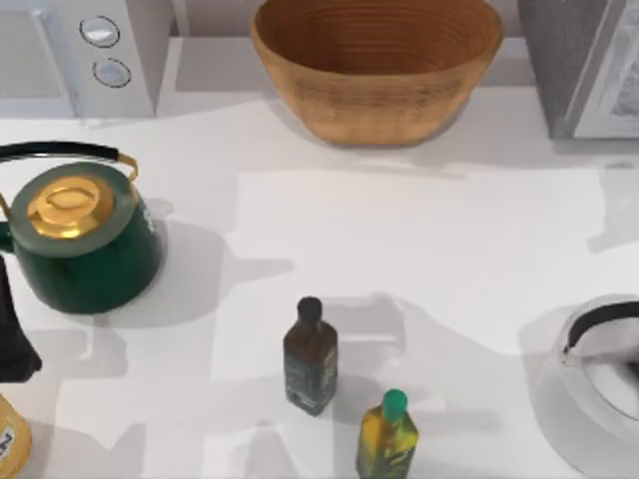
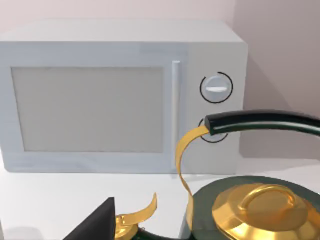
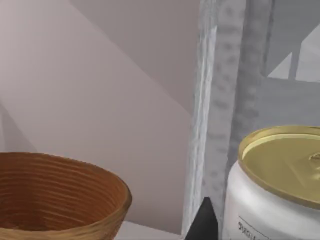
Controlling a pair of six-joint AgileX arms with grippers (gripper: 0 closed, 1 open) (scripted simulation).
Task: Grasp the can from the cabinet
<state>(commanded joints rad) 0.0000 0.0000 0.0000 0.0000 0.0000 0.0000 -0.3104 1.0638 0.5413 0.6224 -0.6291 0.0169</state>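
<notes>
White can with gold lid [image 3: 280,190] closest to the right wrist camera; stands upright, just in front of the grey cabinet [image 3: 225,100] frame. Right gripper [image 3: 204,224] seen as a dark tip just beside the can's wall; contact cannot be told, and neither can how wide it stands or whether it holds anything.

Woven basket [image 3: 55,195] farther off, beside the cabinet at the back of the table [image 1: 399,230].

Left gripper [image 2: 95,225] seen as a dark wedge low in the left wrist view, close to the green kettle [image 2: 250,205]; how wide it stands cannot be told. Sits at the table's left edge in the top view, in front of the kettle.

Table layout, top view:
- microwave [image 1: 80,50] at back left, behind the green kettle
- dark bottle [image 1: 310,359] upright at front centre
- yellow bottle with green cap [image 1: 387,439] just beside the dark bottle, nearer the front edge
- white kettle [image 1: 599,389] at front right, well apart from both bottles
</notes>
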